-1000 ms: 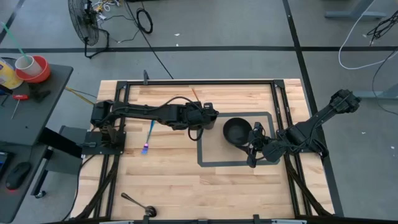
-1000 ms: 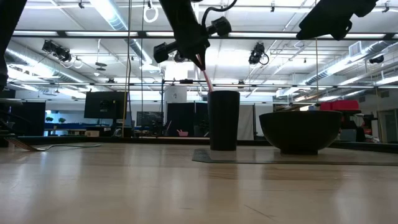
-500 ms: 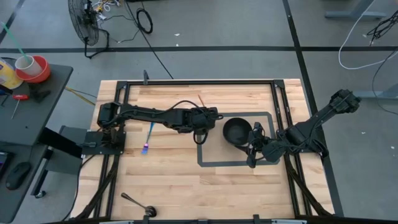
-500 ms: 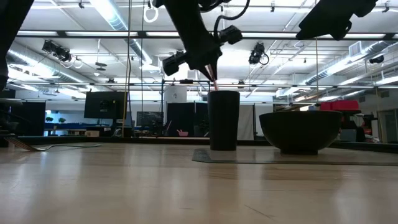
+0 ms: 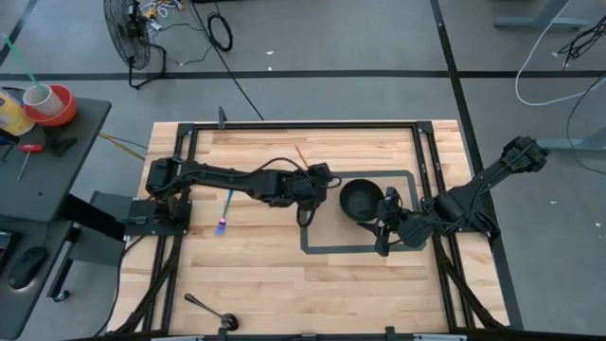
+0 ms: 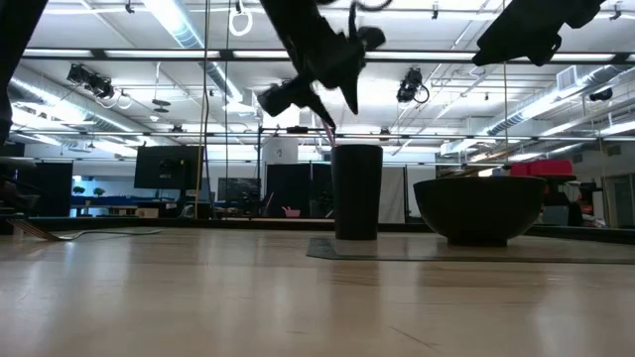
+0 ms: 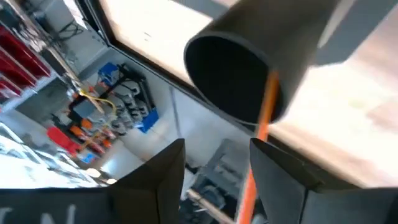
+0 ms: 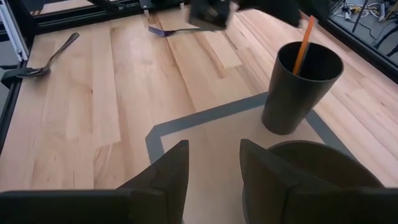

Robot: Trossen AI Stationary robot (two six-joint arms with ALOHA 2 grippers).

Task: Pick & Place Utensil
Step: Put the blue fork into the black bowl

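A black cup stands on the table inside a grey taped rectangle. A thin orange utensil leans in it, lower end inside, resting against the rim. My left gripper hovers open just above the cup, tilted. Its fingers stand on either side of the utensil's upper part, and I see no grip. A black bowl sits beside the cup. My right gripper waits open near the bowl.
A purple-tipped utensil lies on the wood left of the rectangle. A metal ladle lies near the table's near edge. Black frame rails border the table. Bare wood lies between the rectangle and the near edge.
My left gripper dipped toward the cup and tipped, shifting slightly toward the table's near-left. The orange utensil sank lower into the cup and stays leaning there.
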